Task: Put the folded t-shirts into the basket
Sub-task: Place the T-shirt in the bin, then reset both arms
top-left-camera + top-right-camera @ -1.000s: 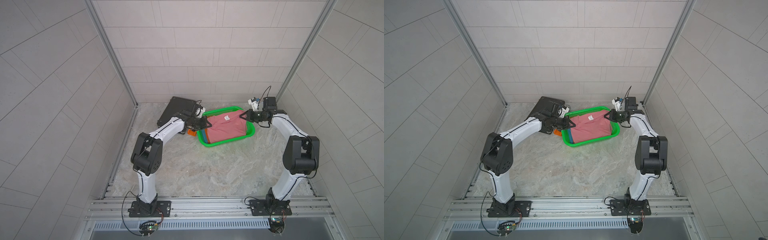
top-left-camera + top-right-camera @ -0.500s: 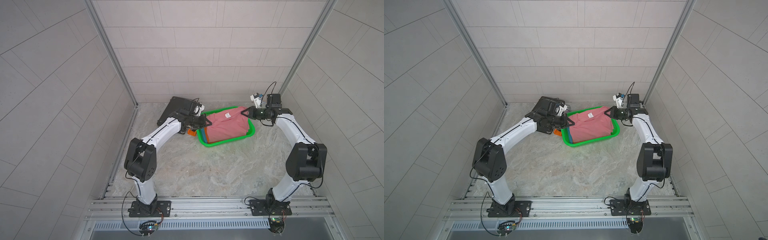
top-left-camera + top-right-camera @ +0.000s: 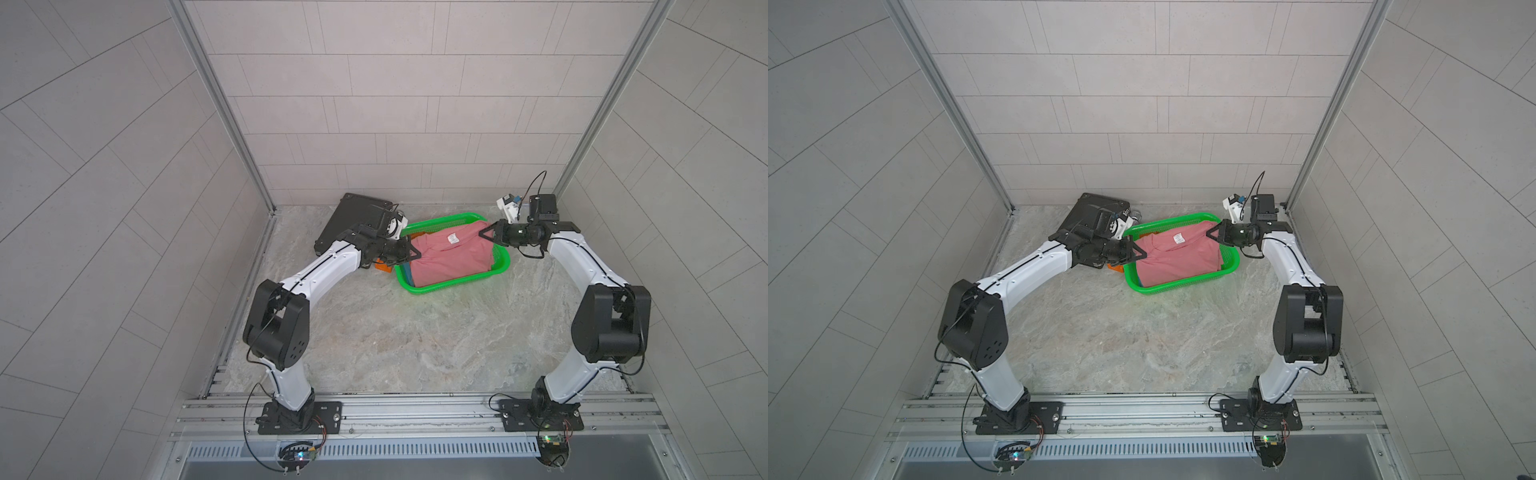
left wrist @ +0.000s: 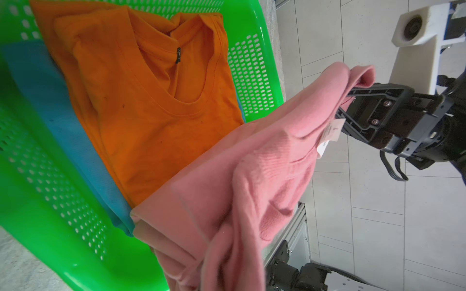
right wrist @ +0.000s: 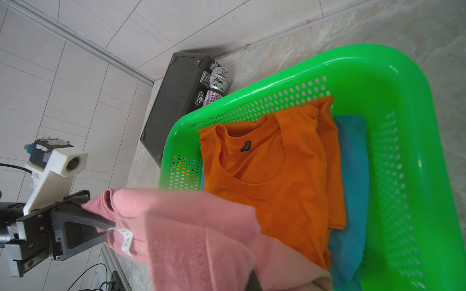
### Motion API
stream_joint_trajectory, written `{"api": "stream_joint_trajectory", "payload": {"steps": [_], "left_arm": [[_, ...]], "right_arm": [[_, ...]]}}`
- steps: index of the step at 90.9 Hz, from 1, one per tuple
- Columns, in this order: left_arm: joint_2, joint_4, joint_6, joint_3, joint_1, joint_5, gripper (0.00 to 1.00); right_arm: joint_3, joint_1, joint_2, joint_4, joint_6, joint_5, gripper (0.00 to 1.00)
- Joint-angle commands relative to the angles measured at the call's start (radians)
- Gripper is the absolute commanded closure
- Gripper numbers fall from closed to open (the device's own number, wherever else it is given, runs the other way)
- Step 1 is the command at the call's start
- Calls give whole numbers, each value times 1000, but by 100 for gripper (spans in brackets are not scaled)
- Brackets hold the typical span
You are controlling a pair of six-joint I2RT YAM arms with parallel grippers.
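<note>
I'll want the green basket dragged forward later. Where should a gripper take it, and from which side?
Grip the basket by the rim of its short end on the robot's right, coming down from above, one jaw inside, one outside. That lip looks thin, upright and bare; the pink t-shirt, held by the left gripper and right gripper, covers the middle.

Three tees are showing: one pink tee (image 3: 451, 259), one orange tee (image 5: 277, 181) and one blue tee (image 5: 353, 176). One green basket (image 3: 457, 284) is sitting just right of centre in both top views. One black case (image 3: 353, 220) is lying to its upper left, with one microphone (image 5: 219, 81) and one small orange block (image 3: 384, 269) showing beside it. Two grippers are showing: the left gripper (image 3: 414, 255) and the right gripper (image 3: 483, 235).
</note>
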Motion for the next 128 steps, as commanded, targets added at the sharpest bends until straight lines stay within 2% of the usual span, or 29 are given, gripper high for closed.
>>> {"api": "stream_joint_trajectory", "payload": {"steps": [1, 18, 31, 36, 41, 47, 52, 61, 63, 73, 75, 85, 88, 90, 111, 128], "left_arm": [[33, -57, 72, 9, 17, -26, 100], [113, -82, 122, 77, 26, -25, 100], [150, -37, 193, 90, 33, -92, 99], [166, -38, 207, 103, 38, -113, 96], [182, -33, 219, 115, 43, -122, 88], [202, -31, 239, 133, 49, -143, 78], [219, -31, 259, 155, 52, -161, 59], [255, -41, 289, 199, 58, -216, 28], [262, -44, 290, 210, 60, -227, 26], [262, -47, 299, 227, 76, -245, 21], [258, -48, 298, 226, 78, -250, 19], [225, -54, 307, 221, 88, -258, 10], [213, -55, 315, 220, 89, -264, 2], [204, -55, 320, 218, 89, -267, 1], [75, -85, 377, 228, 100, -264, 0], [-93, -152, 440, 223, 119, -331, 0]], "right_arm": [[7, -20, 29, 57, -9, 55, 100], [55, -20, 93, 43, -30, 62, 100], [84, -18, 150, 72, -22, 29, 100], [97, -16, 168, 84, -23, 26, 100], [108, -14, 184, 94, -18, 34, 96], [123, -15, 201, 117, -8, 46, 86], [144, -14, 218, 130, 0, 58, 67], [192, -12, 254, 131, 10, 88, 48], [204, -12, 260, 126, 11, 97, 43], [237, -12, 263, 113, 9, 123, 4], [240, -11, 259, 103, 7, 136, 1], [238, -11, 214, 83, 0, 169, 0], [230, -7, 192, 81, 0, 176, 0], [227, -3, 176, 80, -1, 184, 0], [172, 73, -35, 23, -46, 342, 0], [45, 100, -256, 104, -14, 439, 0]]}}
